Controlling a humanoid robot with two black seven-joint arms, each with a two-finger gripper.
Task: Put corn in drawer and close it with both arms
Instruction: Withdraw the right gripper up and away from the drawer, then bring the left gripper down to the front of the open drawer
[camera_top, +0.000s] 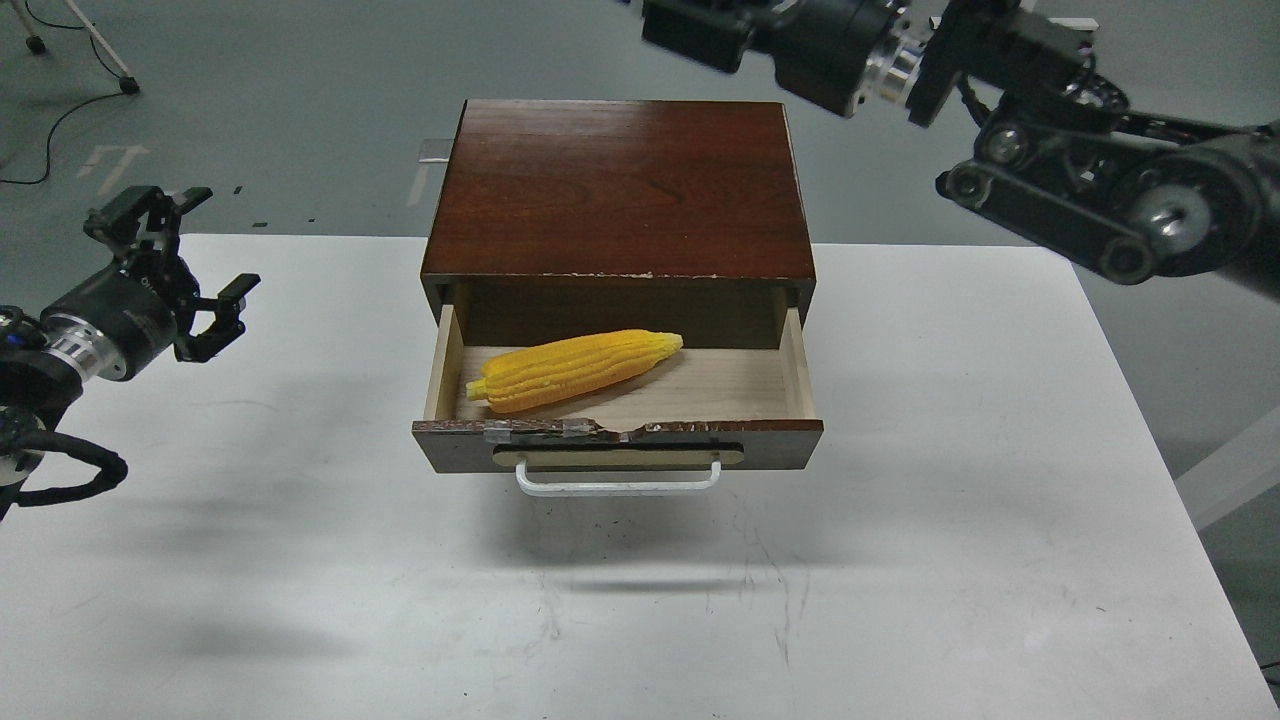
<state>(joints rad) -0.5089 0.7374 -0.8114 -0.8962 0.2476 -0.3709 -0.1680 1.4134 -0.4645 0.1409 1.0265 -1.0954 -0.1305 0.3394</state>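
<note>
The left black claw gripper (190, 270) hangs spread and empty, left of the pulled-out dark brown wooden drawer (617, 447) holding the yellow corn cob (575, 368); I cannot tell the right gripper's (690, 30) jaws.

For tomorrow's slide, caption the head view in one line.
Corn cob lying in the open wooden drawer while both arms hang clear of it.

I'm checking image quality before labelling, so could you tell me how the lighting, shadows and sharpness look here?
Head view: even overhead light; soft shadows on the table under the drawer and left arm; mild sheen on the cabinet top; corn sharp; right arm dark, detail lost.
</note>
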